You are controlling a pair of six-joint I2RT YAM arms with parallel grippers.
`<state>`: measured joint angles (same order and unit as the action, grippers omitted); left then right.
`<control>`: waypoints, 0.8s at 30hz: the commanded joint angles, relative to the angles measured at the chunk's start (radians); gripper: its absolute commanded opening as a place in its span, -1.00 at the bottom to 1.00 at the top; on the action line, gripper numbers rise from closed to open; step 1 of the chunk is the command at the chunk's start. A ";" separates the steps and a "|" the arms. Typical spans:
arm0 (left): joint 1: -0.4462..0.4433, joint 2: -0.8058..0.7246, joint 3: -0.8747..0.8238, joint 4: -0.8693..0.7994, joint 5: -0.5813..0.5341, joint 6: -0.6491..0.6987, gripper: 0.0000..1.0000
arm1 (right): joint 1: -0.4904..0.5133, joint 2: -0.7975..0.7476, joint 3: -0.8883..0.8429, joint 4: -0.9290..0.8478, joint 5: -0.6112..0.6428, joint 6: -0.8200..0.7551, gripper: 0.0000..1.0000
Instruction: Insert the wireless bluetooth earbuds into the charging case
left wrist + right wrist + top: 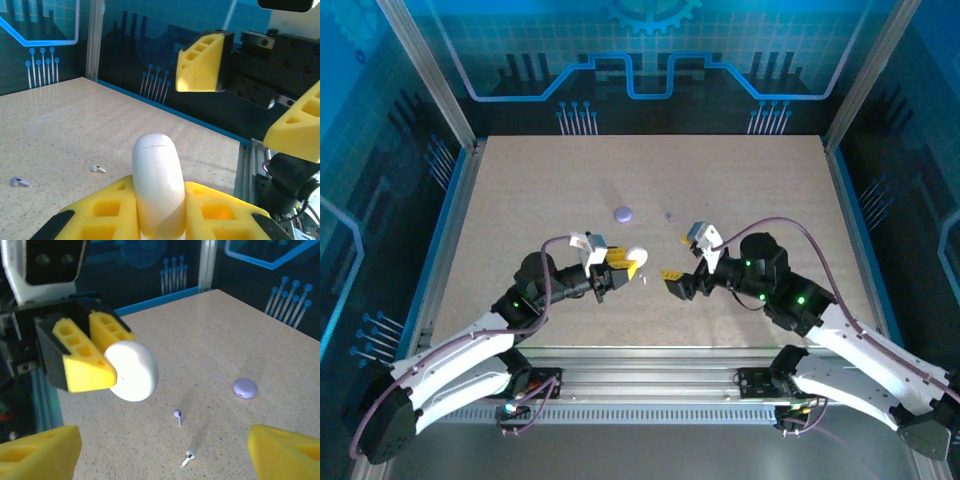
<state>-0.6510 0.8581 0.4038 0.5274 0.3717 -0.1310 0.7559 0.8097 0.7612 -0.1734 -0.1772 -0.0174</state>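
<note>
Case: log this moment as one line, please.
left tool: shut on case, held off table | right tool: open, empty, facing case | earbuds: both loose on table | purple disc: on table

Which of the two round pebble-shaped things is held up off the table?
The white one, pinched in the left gripper; the lavender one lies flat on the table.

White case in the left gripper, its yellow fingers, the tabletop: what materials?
Charging case: smooth white hard plastic by the look, soft sheen, fine seam line. Left gripper fingers: matte yellow, open ribbed pockets, probably printed plastic. Table: speckled beige, slightly reflective, laminate or stone-look; unclear which.
</note>
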 commanded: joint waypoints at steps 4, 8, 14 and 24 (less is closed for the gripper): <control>-0.007 -0.033 0.044 0.006 0.109 0.025 -0.54 | -0.063 0.045 0.112 -0.150 -0.307 -0.212 0.71; -0.007 -0.037 0.049 0.027 0.154 0.039 -0.54 | -0.063 0.126 0.174 -0.193 -0.357 -0.262 0.68; -0.007 -0.043 0.059 0.030 0.179 0.048 -0.54 | -0.063 0.237 0.262 -0.253 -0.402 -0.357 0.65; -0.007 -0.053 0.061 0.049 0.179 0.051 -0.54 | -0.088 0.333 0.355 -0.331 -0.520 -0.447 0.42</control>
<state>-0.6518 0.8234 0.4316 0.5293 0.5217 -0.1017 0.6800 1.1278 1.0836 -0.4534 -0.6270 -0.4191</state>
